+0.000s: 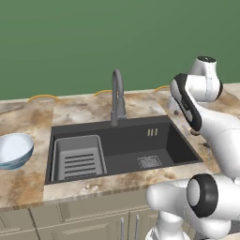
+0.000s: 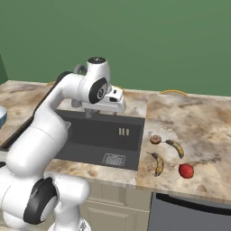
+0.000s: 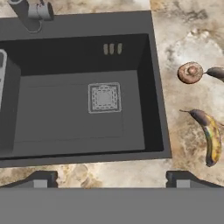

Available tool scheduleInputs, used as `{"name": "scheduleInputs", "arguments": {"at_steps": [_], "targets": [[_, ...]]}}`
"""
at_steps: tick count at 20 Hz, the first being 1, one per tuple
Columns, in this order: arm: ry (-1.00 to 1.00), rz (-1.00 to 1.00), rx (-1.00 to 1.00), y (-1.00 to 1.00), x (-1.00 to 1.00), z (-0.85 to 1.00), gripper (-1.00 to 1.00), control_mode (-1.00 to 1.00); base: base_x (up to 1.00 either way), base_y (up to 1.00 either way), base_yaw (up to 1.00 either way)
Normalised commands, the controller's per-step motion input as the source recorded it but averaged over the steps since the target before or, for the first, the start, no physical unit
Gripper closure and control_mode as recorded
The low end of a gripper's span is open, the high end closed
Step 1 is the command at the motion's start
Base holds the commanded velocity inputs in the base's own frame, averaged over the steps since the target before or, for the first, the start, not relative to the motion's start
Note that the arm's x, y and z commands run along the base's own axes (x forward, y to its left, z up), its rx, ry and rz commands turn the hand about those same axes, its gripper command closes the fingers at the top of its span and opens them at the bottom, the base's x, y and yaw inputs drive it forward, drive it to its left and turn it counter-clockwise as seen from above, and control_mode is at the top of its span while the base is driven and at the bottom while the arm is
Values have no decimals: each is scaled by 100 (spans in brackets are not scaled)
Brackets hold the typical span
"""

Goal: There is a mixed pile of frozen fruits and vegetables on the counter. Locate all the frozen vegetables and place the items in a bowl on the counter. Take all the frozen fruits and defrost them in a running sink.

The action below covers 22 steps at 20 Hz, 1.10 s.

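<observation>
My gripper (image 3: 111, 180) hangs open over the dark-grey sink (image 3: 83, 109) with nothing between its widely spread tips; in the right base view the hand (image 2: 110, 101) is above the basin's back. The mixed pile lies on the counter (image 2: 198, 126) right of the sink. It holds two yellow-brown bananas (image 2: 158, 163) (image 2: 176, 147), a brown lump (image 2: 155, 139) and a red piece (image 2: 186, 170). The hand view shows the lump (image 3: 190, 72) and one banana (image 3: 210, 135) at right. The pale-blue bowl (image 1: 14, 149) sits left of the sink.
A tall grey faucet (image 1: 117, 96) stands behind the basin. A grey slotted rack (image 1: 77, 157) fills the sink's left part, and a square drain (image 3: 104, 97) lies in its floor. Tan cabinets (image 1: 70, 220) run below the counter.
</observation>
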Motion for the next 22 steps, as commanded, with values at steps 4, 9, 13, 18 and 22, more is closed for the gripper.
{"name": "scheduleInputs", "arguments": {"at_steps": [4, 9, 13, 18, 22], "targets": [[5, 0, 0, -59, 49, -26, -100, -100, 0, 0, 0], [1, 0, 1, -52, 44, -24, -100, -100, 0, 0, 0], [6, 3, 0, -54, 77, -26, -100, -100, 0, 0, 0], [6, 1, -2, -45, 82, -44, -100, -100, 0, 0, 0], [15, 0, -5, -48, 79, -62, -100, -100, 0, 0, 0]]}}
